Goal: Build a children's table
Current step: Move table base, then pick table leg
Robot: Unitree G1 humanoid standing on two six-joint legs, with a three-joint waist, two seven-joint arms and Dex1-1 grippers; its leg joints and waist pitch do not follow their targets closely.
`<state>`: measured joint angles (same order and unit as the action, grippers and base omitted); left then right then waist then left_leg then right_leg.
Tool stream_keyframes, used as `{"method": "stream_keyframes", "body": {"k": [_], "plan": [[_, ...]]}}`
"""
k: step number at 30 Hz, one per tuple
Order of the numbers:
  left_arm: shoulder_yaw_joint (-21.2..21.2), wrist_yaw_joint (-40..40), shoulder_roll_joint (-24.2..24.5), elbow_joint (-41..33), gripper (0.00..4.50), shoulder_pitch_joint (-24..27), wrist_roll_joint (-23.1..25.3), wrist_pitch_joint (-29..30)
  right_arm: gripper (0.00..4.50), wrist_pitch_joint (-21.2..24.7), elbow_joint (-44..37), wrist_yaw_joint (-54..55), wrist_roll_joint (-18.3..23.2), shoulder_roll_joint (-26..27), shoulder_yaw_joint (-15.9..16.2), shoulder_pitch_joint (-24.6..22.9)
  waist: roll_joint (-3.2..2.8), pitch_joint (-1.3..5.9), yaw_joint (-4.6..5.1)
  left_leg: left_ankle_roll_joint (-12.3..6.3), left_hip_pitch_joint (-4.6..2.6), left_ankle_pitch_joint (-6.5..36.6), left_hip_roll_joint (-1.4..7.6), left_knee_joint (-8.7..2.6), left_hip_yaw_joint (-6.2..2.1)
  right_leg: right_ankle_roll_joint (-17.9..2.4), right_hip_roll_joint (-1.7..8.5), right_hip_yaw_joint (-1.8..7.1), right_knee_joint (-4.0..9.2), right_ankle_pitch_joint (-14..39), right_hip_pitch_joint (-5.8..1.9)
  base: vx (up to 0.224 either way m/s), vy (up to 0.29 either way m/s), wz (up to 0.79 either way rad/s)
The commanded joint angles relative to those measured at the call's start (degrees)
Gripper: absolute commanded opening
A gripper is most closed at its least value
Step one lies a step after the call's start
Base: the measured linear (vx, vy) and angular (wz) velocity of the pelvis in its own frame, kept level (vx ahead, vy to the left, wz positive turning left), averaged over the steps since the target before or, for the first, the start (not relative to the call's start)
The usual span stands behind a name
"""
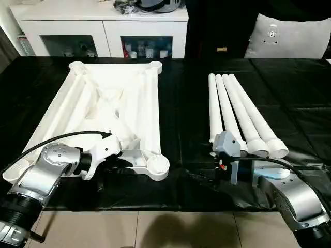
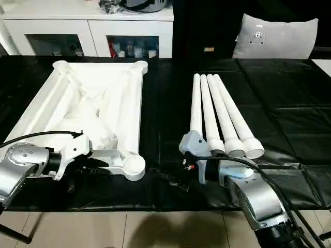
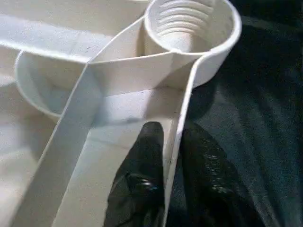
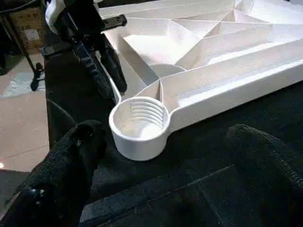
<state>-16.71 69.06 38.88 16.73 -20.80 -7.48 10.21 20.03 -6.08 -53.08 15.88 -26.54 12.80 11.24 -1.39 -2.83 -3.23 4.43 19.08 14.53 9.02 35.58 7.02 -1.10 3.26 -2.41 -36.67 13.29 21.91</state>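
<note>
Near rim of the table top (image 1: 111, 98) is clamped by the left gripper (image 4: 105, 71); right gripper (image 4: 161, 184), jaws spread empty, should be turned toward the legs (image 1: 243, 116).

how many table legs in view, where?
4. All lie side by side on the black cover, ahead of the right pincer: leg one, leg two, leg three, leg four. None sits in the tabletop sockets.
</note>
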Motion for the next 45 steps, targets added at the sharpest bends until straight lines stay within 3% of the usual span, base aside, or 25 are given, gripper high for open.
{"method": "stream_keyframes", "body": {"k": [1, 5, 8, 11, 17, 20, 21, 23, 25, 30, 39, 40, 45], "plan": [[-0.1, -0.3, -0.3, 0.9, 0.48, 0.0, 0.4, 0.6, 4.50, 0.9, -0.8, 0.2, 0.6, 0.0, -0.2, -0.1, -0.27, 2.92, -0.19, -2.77, 1.01, 1.2, 3.30, -4.85, -0.40, -15.0, 4.82, 3.07, 3.93, -1.3, -3.36, 0.000, 0.000, 0.00], [0.2, -7.3, -4.5, -0.7, 0.18, 0.2, 1.7, 1.4, 4.50, 2.0, -0.1, 4.6, 1.1, 2.4, -2.8, 1.3, -0.38, 2.92, 0.04, -2.83, 1.04, 1.0, 3.29, -4.77, -0.32, -15.6, 4.85, 3.04, 3.99, -2.9, -3.46, 0.000, 0.000, 0.00], [0.5, -9.0, -7.0, -2.1, 0.02, 0.2, 0.5, 3.3, 4.50, 2.7, 1.3, 8.0, 0.2, 3.8, -3.9, 3.0, 0.14, 2.97, 0.18, -2.25, 1.13, 0.3, 3.15, -4.78, -0.23, -15.5, 4.86, 3.11, 4.04, -1.8, -3.71, 0.000, 0.000, 0.00], [-0.4, -10.5, -9.1, -3.7, 0.02, 0.2, 1.5, 4.7, 4.50, 3.7, 4.6, 14.7, -2.8, 6.2, -5.2, 6.5, 0.26, 2.94, 0.39, -2.34, 1.06, -0.9, 2.89, -4.74, -0.13, -14.9, 4.68, 3.09, 4.08, -1.3, -3.46, 0.000, 0.000, 0.00], [-0.6, -11.6, -10.1, -4.8, 0.02, 0.8, 2.7, 3.8, 4.50, 4.9, 6.1, 20.0, -2.4, 9.5, -7.7, 10.4, 0.11, 3.10, 0.11, -2.44, 1.00, -2.3, 3.03, -4.66, -0.10, -14.4, 4.60, 3.06, 3.77, -3.5, -3.43, 0.000, 0.000, 0.00], [-0.5, -12.2, -10.0, -6.1, 0.02, 1.5, 2.9, 3.3, 4.50, 6.8, 9.1, 29.3, -5.4, 11.9, -9.7, 13.9, 0.10, 3.16, 0.15, -2.09, 0.89, -3.5, 2.90, -4.71, -0.02, -14.3, 4.50, 3.02, 3.66, -5.0, -3.30, 0.000, 0.000, 0.00], [0.1, -12.5, -10.2, -7.3, 0.02, 1.7, 2.0, 5.2, 4.50, 11.2, 11.2, 35.3, -7.7, 13.2, -11.0, 16.4, -0.22, 3.15, 0.21, -1.15, 0.77, -4.2, 2.95, -4.80, -0.10, -14.4, 4.47, 3.05, 3.47, -5.2, -3.24, 0.000, 0.000, 0.00], [1.0, -12.5, -10.3, -8.9, 0.28, 2.0, 0.8, 7.4, 4.50, 16.1, 13.1, 38.1, -8.7, 14.0, -11.4, 18.7, -0.07, 3.13, 0.31, -0.18, 0.67, -3.5, 2.70, -4.82, 0.01, -14.1, 4.27, 3.02, 3.61, -4.6, -3.26, 0.000, 0.000, 0.00], [1.8, -12.2, -10.0, -11.5, 0.45, 2.8, 0.0, 9.0, 4.50, 19.9, 15.4, 39.6, -7.7, 15.2, -12.5, 21.2, -0.49, 3.36, 0.12, 0.05, 0.73, -3.6, 2.61, -4.79, 0.07, -14.4, 4.40, 3.10, 3.45, -7.0, -3.50, 0.000, 0.000, 0.00], [3.4, -12.1, -9.1, -18.6, 0.92, 4.5, -2.1, 12.2, 4.50, 24.3, 21.0, 43.9, -8.1, 16.5, -14.0, 25.4, -0.21, 3.61, -0.14, -0.85, 0.94, -7.4, 2.43, -4.53, 0.24, -15.3, 4.15, 2.95, 3.00, -13.3, -3.76, 0.000, 0.000, 0.00], [4.4, -13.8, -8.7, -23.9, 1.52, 5.4, -3.0, 15.0, 4.50, 25.0, 26.9, 46.7, -9.6, 17.0, -15.0, 27.9, -0.15, 3.41, -0.26, -0.46, 0.85, -5.0, 2.44, -4.73, 0.45, -14.8, 4.04, 2.89, 3.30, -9.6, -3.73, 0.000, 0.000, 0.00], [4.3, -14.1, -8.5, -25.0, 1.81, 5.8, -3.1, 15.8, 4.50, 25.4, 28.4, 47.6, -9.5, 17.1, -15.3, 28.6, -0.32, 3.41, -0.24, -0.27, 0.86, -5.0, 2.46, -4.76, 0.41, -14.7, 4.05, 2.87, 3.28, -9.5, -3.70, 0.000, 0.000, 0.00], [3.7, -14.2, -7.5, -27.9, 2.02, 7.1, -3.1, 17.9, 4.50, 25.6, 32.6, 48.6, -10.3, 17.6, -15.7, 30.0, -0.04, 3.39, -0.04, -0.45, 0.97, -4.9, 2.34, -4.68, 0.53, -15.0, 3.96, 2.85, 3.31, -9.3, -3.74, 0.000, 0.000, 0.00]]}}
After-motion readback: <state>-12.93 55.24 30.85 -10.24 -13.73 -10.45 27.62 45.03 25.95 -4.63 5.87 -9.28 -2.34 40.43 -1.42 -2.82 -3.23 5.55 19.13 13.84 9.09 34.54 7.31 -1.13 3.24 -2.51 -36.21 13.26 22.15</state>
